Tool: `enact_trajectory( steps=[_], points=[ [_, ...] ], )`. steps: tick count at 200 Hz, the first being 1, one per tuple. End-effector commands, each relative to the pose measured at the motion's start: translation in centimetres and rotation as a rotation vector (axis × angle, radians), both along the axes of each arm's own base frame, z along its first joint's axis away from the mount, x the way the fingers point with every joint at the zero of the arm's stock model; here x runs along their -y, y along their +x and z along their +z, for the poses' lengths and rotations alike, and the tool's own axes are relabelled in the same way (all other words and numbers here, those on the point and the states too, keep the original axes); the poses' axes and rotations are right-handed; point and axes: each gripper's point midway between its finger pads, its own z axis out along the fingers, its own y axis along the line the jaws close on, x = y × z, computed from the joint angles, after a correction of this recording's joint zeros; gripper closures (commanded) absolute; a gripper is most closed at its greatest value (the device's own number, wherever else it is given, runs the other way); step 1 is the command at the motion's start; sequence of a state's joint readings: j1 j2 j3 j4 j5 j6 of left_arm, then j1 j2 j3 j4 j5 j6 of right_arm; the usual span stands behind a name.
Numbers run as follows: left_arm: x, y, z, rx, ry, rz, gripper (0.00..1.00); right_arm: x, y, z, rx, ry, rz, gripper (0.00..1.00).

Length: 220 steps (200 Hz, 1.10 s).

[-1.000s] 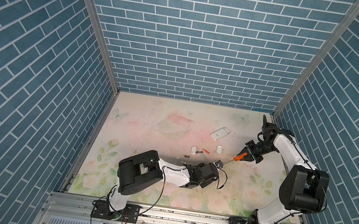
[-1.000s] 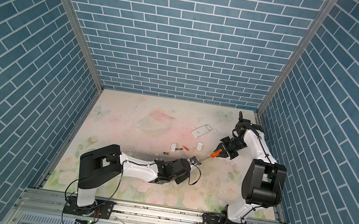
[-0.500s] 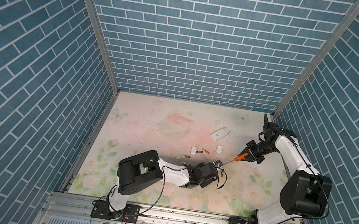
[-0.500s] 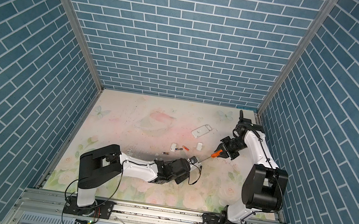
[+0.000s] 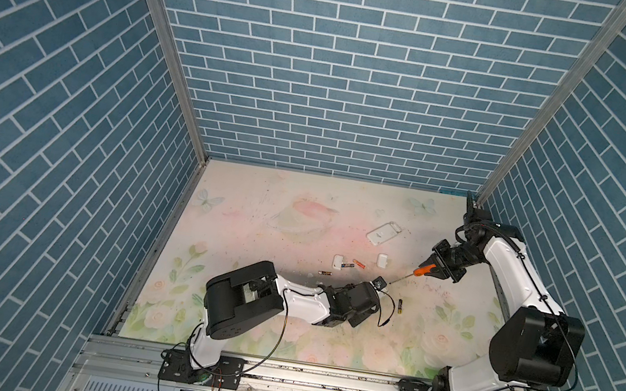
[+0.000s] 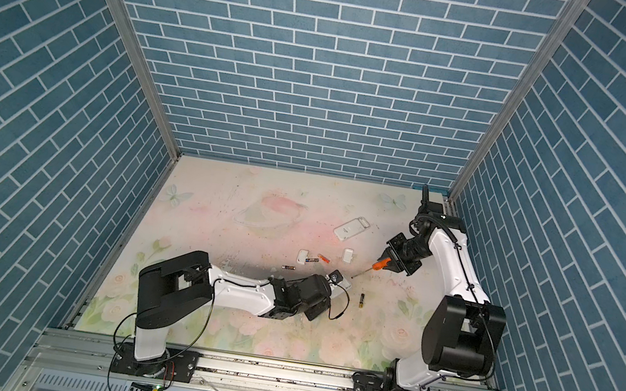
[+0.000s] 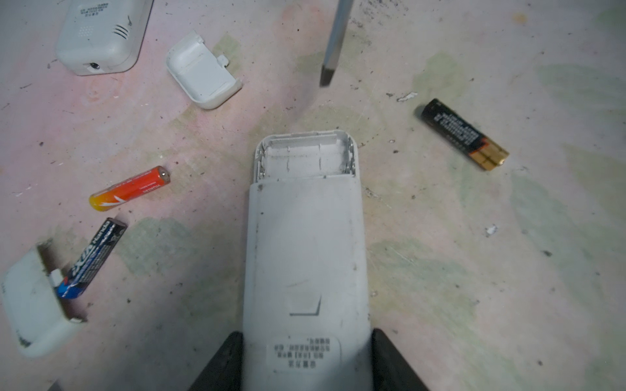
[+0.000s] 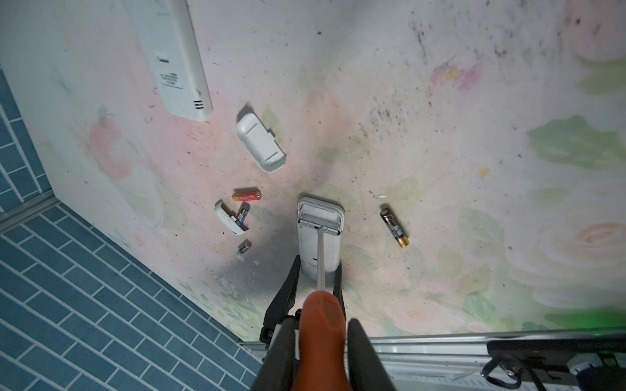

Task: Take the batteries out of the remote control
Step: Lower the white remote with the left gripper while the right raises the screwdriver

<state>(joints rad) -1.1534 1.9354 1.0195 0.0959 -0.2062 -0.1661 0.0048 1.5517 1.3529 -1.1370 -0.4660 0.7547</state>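
My left gripper (image 7: pixel 306 335) is shut on the white remote control (image 7: pixel 305 254), which lies back up on the mat. Its open end compartment (image 7: pixel 305 157) shows no cell inside. The batteries lie loose around it: an orange one (image 7: pixel 130 188), a blue-black one (image 7: pixel 91 259), a black-and-gold one (image 7: pixel 464 133) and a small dark one (image 8: pixel 244 246). My right gripper (image 8: pixel 321 325) is shut on the orange-handled screwdriver (image 8: pixel 321 315). The screwdriver's tip (image 7: pixel 327 79) hangs just beyond the remote's open end, apart from it. In both top views the grippers (image 5: pixel 373 287) (image 6: pixel 389 263) face each other mid-table.
A second white remote (image 7: pixel 101 34) lies further back. Two small white covers (image 7: pixel 203 71) (image 7: pixel 32 304) rest on the mat, one touching the blue-black cell. Blue brick walls close in the floral mat (image 5: pixel 300 211) on three sides.
The right arm's lower links have shifted slightly. The right gripper has risen a little with the screwdriver, and the black-and-gold cell has come into view beside the remote. The left gripper, the remote and the other loose cells stay where they were.
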Motion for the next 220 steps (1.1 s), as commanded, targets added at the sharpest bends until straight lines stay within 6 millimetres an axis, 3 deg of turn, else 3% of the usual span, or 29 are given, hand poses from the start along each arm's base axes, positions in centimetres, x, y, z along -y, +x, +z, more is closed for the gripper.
enact_trajectory(
  steps=[1,28,82,136,179,220],
  points=[
    [-10.6,-5.2,-9.4,-0.263,0.434,0.010,0.54,1.2,1.5,2.6,0.151,-0.047,0.034,1.00],
    [-10.7,-5.3,-8.5,-0.276,0.435,0.038,0.47,3.5,1.4,2.6,0.201,-0.050,-0.015,1.00],
    [-9.9,-5.0,-5.9,-0.295,0.379,0.095,0.37,8.3,-1.6,3.8,0.195,-0.209,0.036,1.00],
    [-8.3,-4.8,-3.1,-0.328,0.282,0.136,0.31,8.9,-3.7,2.8,0.197,-0.227,0.050,1.00],
    [-8.0,-4.2,0.8,-0.295,0.173,0.179,0.30,7.4,0.5,2.4,0.375,-0.070,-0.026,1.00],
    [-8.6,-2.7,6.3,-0.216,0.058,0.239,0.30,7.5,6.7,2.0,0.527,0.159,-0.175,1.00]
  ],
)
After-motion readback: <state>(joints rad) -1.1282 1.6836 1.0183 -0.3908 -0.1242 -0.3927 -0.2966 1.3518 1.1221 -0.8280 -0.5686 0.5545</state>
